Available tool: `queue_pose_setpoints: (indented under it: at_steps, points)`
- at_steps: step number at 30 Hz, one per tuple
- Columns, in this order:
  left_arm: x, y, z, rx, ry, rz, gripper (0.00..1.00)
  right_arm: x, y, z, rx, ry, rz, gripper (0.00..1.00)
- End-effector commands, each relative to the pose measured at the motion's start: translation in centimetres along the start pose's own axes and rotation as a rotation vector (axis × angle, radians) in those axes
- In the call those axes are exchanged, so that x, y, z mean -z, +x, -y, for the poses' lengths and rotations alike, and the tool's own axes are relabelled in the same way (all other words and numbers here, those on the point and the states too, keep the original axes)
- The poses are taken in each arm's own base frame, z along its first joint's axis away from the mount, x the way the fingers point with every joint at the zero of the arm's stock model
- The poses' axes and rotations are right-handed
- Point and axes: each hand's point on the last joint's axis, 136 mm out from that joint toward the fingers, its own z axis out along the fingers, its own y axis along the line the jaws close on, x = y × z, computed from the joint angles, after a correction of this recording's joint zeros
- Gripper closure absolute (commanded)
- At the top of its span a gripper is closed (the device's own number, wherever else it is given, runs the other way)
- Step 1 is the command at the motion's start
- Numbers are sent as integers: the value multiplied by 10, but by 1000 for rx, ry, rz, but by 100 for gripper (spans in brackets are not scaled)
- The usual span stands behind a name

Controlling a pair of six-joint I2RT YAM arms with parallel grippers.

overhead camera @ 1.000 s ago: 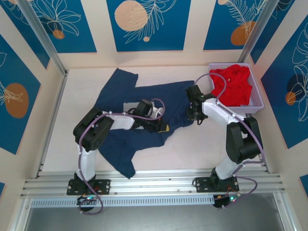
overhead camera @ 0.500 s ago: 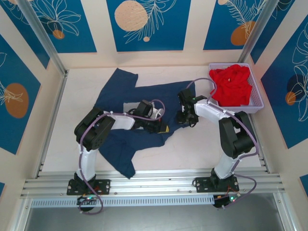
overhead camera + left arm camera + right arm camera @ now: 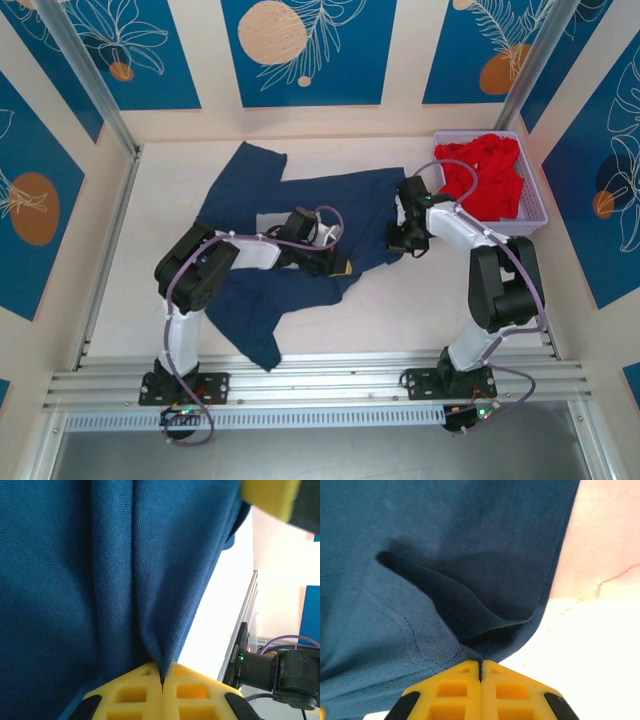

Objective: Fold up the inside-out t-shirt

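**Left gripper** [image 3: 162, 677]: the yellow fingers are pressed together on a vertical fold of the inside-out t-shirt [image 3: 245, 185], in the lower centre of the top view. Its position matches that of a second ago, and the pinch point has not shifted.

**Right gripper** [image 3: 406, 238]: the fingers are pressed together on the shirt's hemmed right edge, right of centre. Half a second ago it stood further left, over the cloth. It has now returned rightward, close to its place of a second ago, so the right edge lies drawn out again rather than carried inward.

**Judgement:** no fold has been laid. The step in hand remains tensioning or positioning the edge.

**T-shirt:** it lies spread and rumpled across the left and centre of the table [image 3: 400, 310], with one lobe reaching the near edge. Beyond it, at upper right, a lilac basket [image 3: 537, 218] holds a red garment [image 3: 485, 180].

**Writing:** none is legible. A pale patch [image 3: 270, 218] on the shirt is too small to read.
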Motion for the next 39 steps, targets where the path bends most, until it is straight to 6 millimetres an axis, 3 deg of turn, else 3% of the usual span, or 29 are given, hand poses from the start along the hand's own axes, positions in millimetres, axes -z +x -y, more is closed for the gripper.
queue_pose_setpoints:
  at_steps: [1, 6, 9, 14, 23, 28, 39]
  points:
    - [-3, 6, 0, -17, 17, -40, 100, 41, -19, -32, 44, -267, 83, 100]
    - [-7, 9, 2, -33, 22, -63, 100, 71, -27, -64, 31, -630, 95, 100]
    - [-10, 10, 4, -38, 27, -69, 100, 62, -34, -68, -16, -689, 47, 94]
    - [-9, 10, 5, -37, 26, -68, 100, 32, -43, -41, -98, -504, 11, 85]
    - [-9, 10, 4, -36, 24, -65, 100, 31, -31, -30, -34, -417, 45, 69]
    - [-9, 12, 3, -35, 21, -69, 100, 21, -20, -31, 83, -253, 43, 60]
    - [-9, 13, 2, -32, 18, -69, 100, -4, -12, -55, 324, -99, -25, 47]
